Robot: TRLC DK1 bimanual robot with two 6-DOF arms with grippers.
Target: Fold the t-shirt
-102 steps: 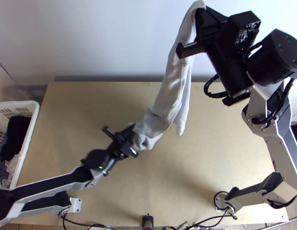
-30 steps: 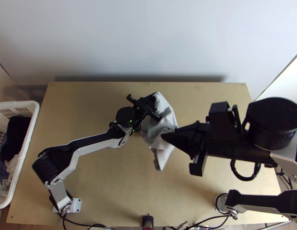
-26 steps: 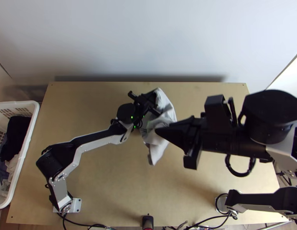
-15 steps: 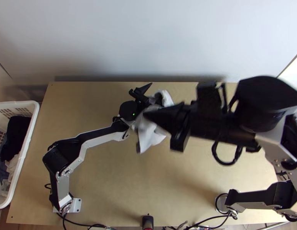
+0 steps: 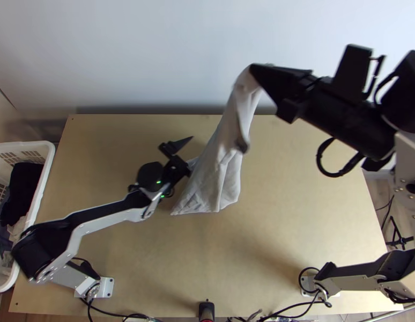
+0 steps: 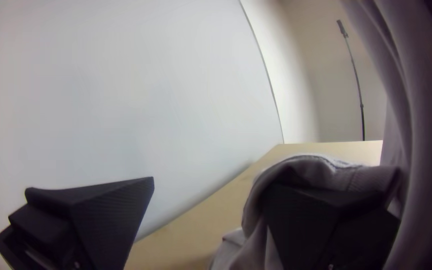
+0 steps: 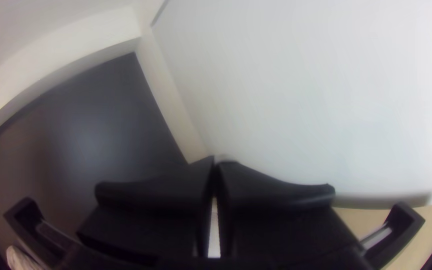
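Note:
The light grey t-shirt [image 5: 221, 174] hangs bunched in a long drape, its lower part over the middle of the table. High at its upper end, my right gripper [image 5: 252, 68] is shut on the cloth. In the right wrist view, the fingers of my right gripper [image 7: 216, 162] meet at their tips. My left gripper [image 5: 192, 152] stands open at the drape's left side. In the left wrist view my left gripper [image 6: 208, 210] has its fingers wide apart; a fold of the t-shirt [image 6: 256, 215] wraps around one of them, and the other is free of cloth.
A white basket [image 5: 33, 214] with dark and light clothes stands beyond the table's left edge. The wooden table [image 5: 293, 214] meets a pale wall [image 5: 154, 53] at its far side. A small black device [image 5: 206, 310] sits at the near edge.
The right gripper has gone up the picture and drawn the t-shirt into a long drape. The left gripper has opened since a second ago and has shifted toward the lower left.

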